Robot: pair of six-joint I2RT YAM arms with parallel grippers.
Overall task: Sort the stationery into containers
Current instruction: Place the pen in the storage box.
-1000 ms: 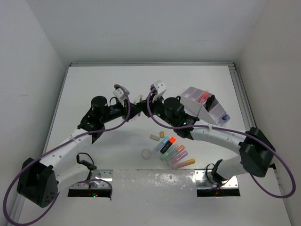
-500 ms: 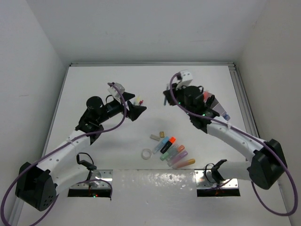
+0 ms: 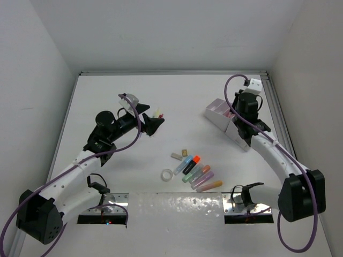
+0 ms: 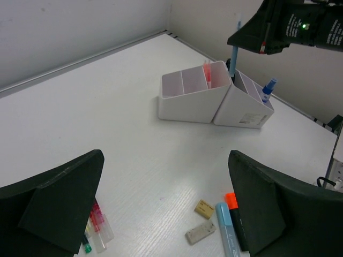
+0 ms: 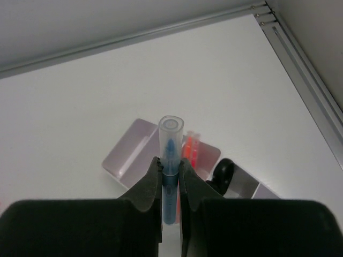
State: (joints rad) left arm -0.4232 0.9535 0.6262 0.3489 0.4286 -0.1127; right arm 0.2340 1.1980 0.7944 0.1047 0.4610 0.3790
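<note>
My right gripper (image 5: 170, 172) is shut on a blue pen (image 5: 170, 152) with a clear cap, held upright just above the lilac-white organizer (image 5: 128, 155). Orange pens (image 5: 190, 150) and a black scissors handle (image 5: 222, 171) stand in its compartments. From above, that gripper (image 3: 239, 113) hangs over the organizer (image 3: 217, 111) at the right. My left gripper (image 3: 151, 116) is open and holds nothing; a few thin pens (image 3: 158, 113) lie by it. Highlighters (image 3: 195, 170), two beige erasers (image 3: 176, 156) and a clear tape ring (image 3: 168, 174) lie mid-table.
The left wrist view shows the erasers (image 4: 204, 209), a light blue highlighter (image 4: 225, 230) and an orange-capped black marker (image 4: 233, 206) between its wide fingers (image 4: 59, 203). Another blue pen (image 4: 268, 88) stands in the organizer's end compartment. A metal rail (image 3: 276, 115) edges the table on the right.
The left gripper has opened and risen a little. The right arm has swung right with the blue pen, from mid-table to over the organizer.
</note>
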